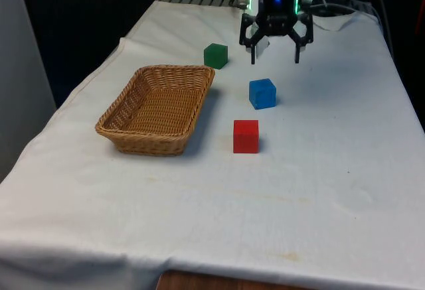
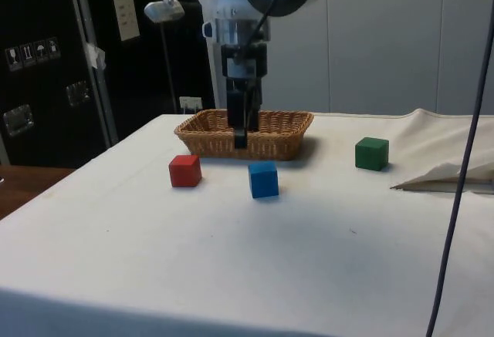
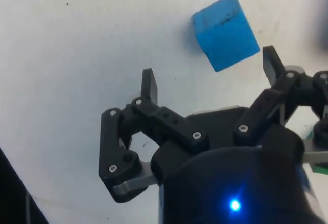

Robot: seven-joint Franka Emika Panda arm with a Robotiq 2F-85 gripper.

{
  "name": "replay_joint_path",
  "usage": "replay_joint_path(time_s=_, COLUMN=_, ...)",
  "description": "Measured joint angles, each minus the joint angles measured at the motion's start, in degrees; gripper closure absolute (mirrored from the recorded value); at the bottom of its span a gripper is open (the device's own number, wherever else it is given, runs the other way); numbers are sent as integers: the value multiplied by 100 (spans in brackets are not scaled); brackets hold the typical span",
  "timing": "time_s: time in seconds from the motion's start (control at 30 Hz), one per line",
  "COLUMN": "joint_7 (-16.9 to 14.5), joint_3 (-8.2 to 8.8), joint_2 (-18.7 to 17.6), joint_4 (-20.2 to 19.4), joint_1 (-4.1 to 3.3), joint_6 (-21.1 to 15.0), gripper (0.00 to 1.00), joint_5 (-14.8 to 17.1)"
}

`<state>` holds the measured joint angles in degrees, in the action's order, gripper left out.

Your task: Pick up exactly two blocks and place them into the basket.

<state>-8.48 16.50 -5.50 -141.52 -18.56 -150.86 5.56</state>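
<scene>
Front view, going from its left to its right, we meet the wicker basket first, lying toward the bench's left edge with nothing in it, so we judge that none of the three blocks has been delivered yet. Next comes the green block, just beyond the basket's far corner and nearer the bench's far edge. Then the red block, beside the basket's near right corner, and the blue block a little farther back. Last, the pincer hangs roughly above the blue block, spread wide and holding nothing.

We read that wide spread as readiness to straddle a block. In the wrist view the blue block lies just ahead of the fingertips, turned at an angle to them, so we judge it the likely first pick, and the wrist may need turning to meet its flat faces.
</scene>
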Motion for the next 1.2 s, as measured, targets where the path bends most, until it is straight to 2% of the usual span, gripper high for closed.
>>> replay_joint_path(time_s=0.1, joint_7=-172, joint_3=-29, joint_2=-97, joint_4=-52, joint_1=0, joint_6=-143, gripper=0, joint_5=103)
replay_joint_path(time_s=0.27, joint_7=-189, joint_3=-103, joint_2=-269, joint_4=-86, joint_1=0, joint_6=-361, gripper=0, joint_5=109)
replay_joint_path(time_s=0.57, joint_7=-332, joint_3=-97, joint_2=-567, joint_4=-120, joint_1=6, joint_6=-665, gripper=0, joint_5=109)
replay_joint_path(time_s=0.77, joint_7=-785, joint_3=6, joint_2=-905, joint_4=-120, joint_1=69, joint_6=-911, gripper=0, joint_5=264)
replay_joint_path(time_s=0.8, joint_7=-945, joint_3=46, joint_2=-968, joint_4=-120, joint_1=86, joint_6=-945, gripper=0, joint_5=332)
replay_joint_path(time_s=1.07, joint_7=-1346, joint_3=115, joint_2=-1140, joint_4=-166, joint_1=138, joint_6=-1106, gripper=0, joint_5=487)
replay_joint_path(time_s=1.2, joint_7=-1421, joint_3=92, joint_2=-1203, joint_4=-229, joint_1=138, joint_6=-1249, gripper=0, joint_5=533)
